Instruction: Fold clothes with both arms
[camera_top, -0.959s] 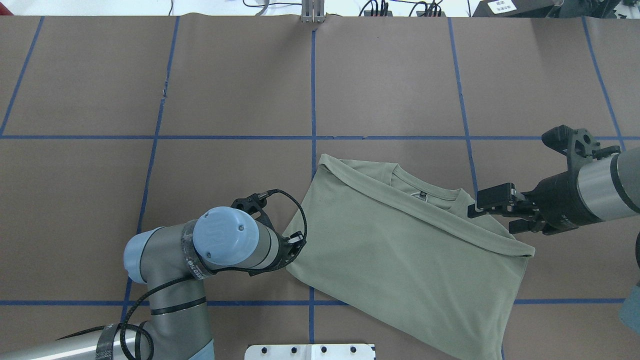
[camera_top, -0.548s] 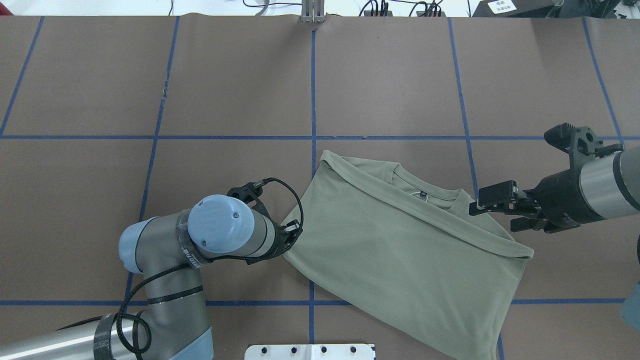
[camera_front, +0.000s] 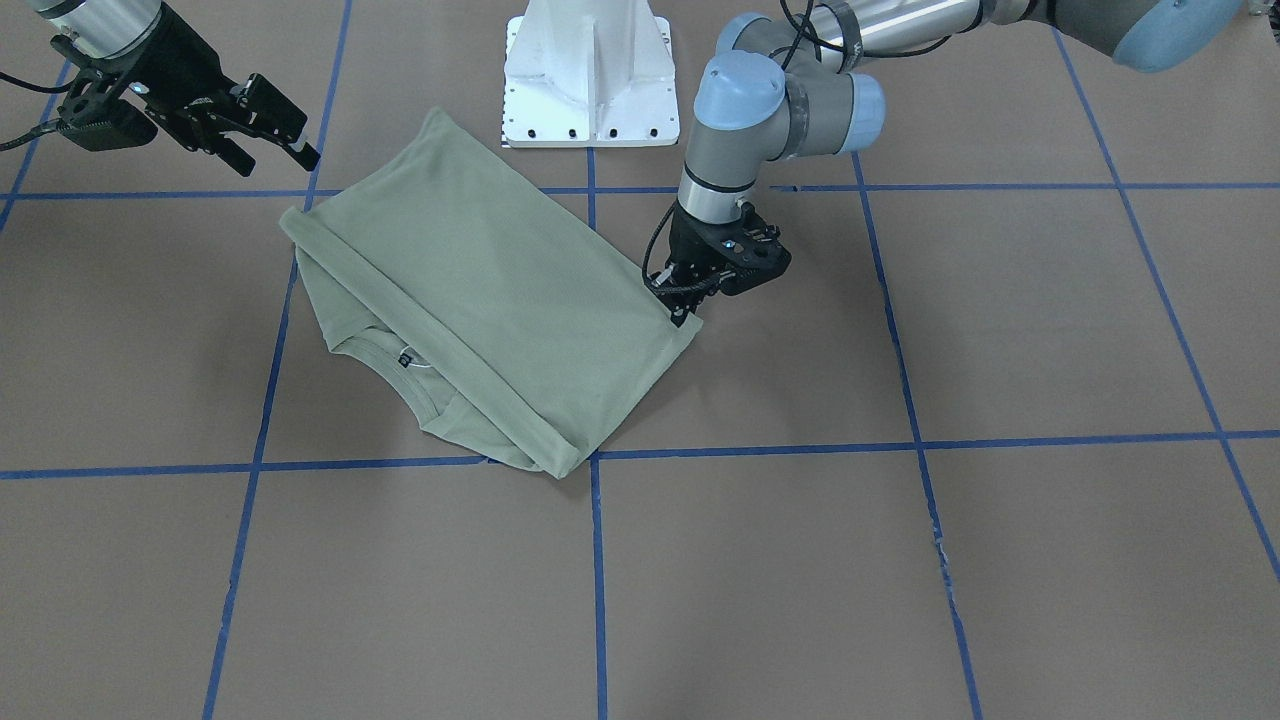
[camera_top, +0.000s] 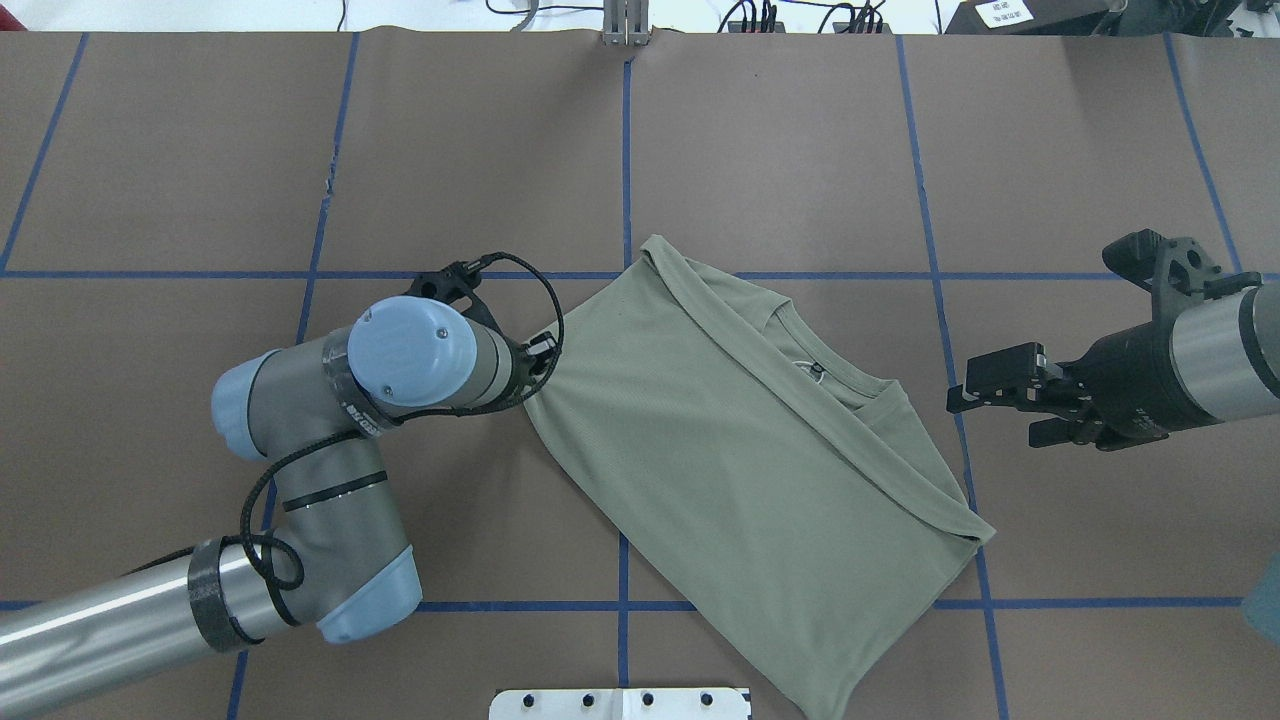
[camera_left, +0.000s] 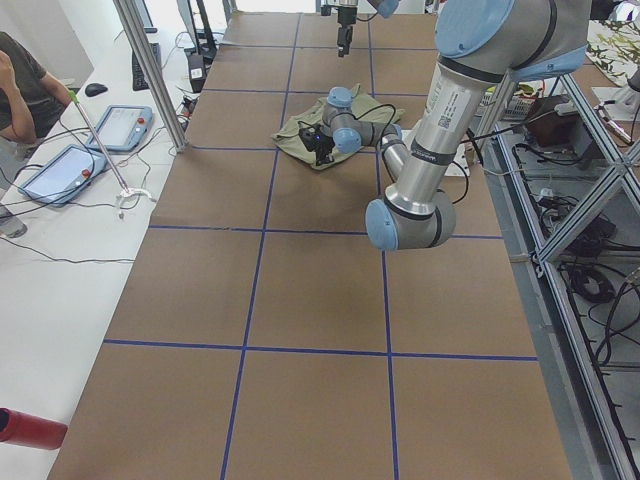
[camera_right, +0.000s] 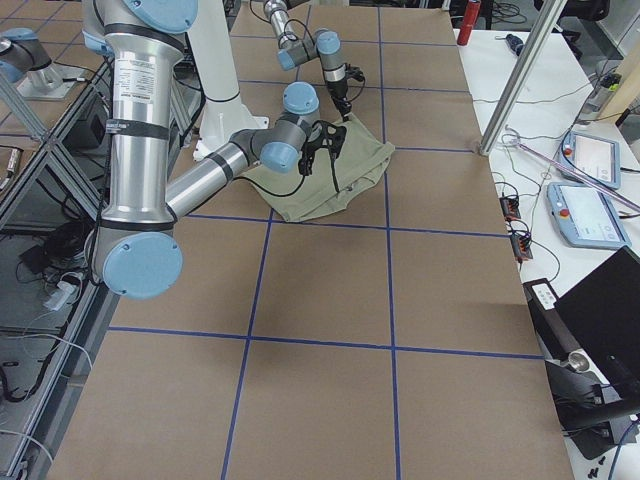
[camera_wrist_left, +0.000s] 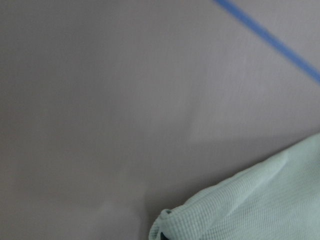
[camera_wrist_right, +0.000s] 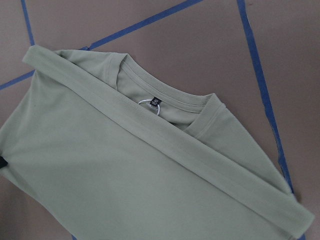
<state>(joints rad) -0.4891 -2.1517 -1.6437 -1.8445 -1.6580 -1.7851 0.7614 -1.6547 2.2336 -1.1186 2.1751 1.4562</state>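
The pale green shirt (camera_top: 740, 450) lies folded on the brown table, its round neck and dark label (camera_top: 818, 368) facing the far right. My left gripper (camera_top: 533, 380) is shut on the shirt's left corner, seen from the front at the shirt's (camera_front: 480, 290) right corner under the gripper (camera_front: 684, 312). The left wrist view shows mostly bare table, with a blue tape line and a bunched cloth edge (camera_wrist_left: 270, 200). My right gripper (camera_top: 985, 400) hovers open just off the shirt's right side, holding nothing. Its wrist view looks down on the collar and label (camera_wrist_right: 156, 101).
The white pedestal base (camera_front: 590, 70) stands at the near edge, close to the shirt's hem. Blue tape lines (camera_top: 625, 160) divide the table into squares. A seated person (camera_left: 25, 90) and tablets (camera_left: 120, 125) are beyond the table's far side.
My left gripper has pulled the shirt's corner away from the robot and leftward, turning and sliding the whole shirt. The right gripper has stayed near the shirt's shoulder edge.
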